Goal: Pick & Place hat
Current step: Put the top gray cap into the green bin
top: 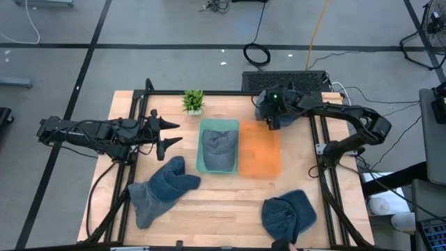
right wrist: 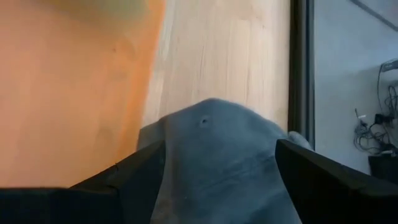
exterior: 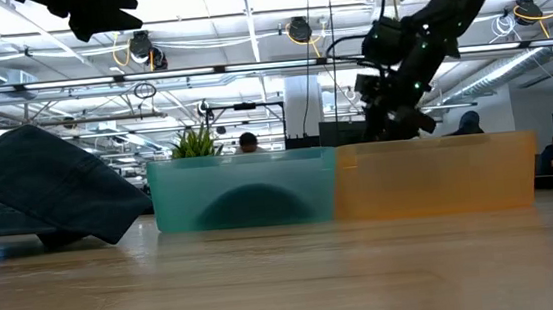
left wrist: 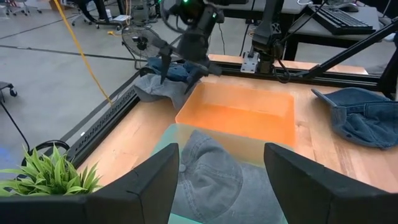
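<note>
On the pale wooden table [top: 223, 199] I count six blue-grey denim hats and two shallow plastic bins, which touch side by side. One grey-blue hat [top: 218, 148] lies inside the teal bin [top: 219, 125]; the orange bin [top: 259, 155] holds nothing. Two overlapping hats lie near the left front, one at the right front. The other two hats lie behind the orange bin, one of them (seen best from the right wrist) between the spread fingers of the right gripper [top: 268, 120]. The left gripper [top: 169, 134] hovers with its fingers apart beside the teal bin, holding nothing. One small green plant [top: 194, 100] stands at the back.
</note>
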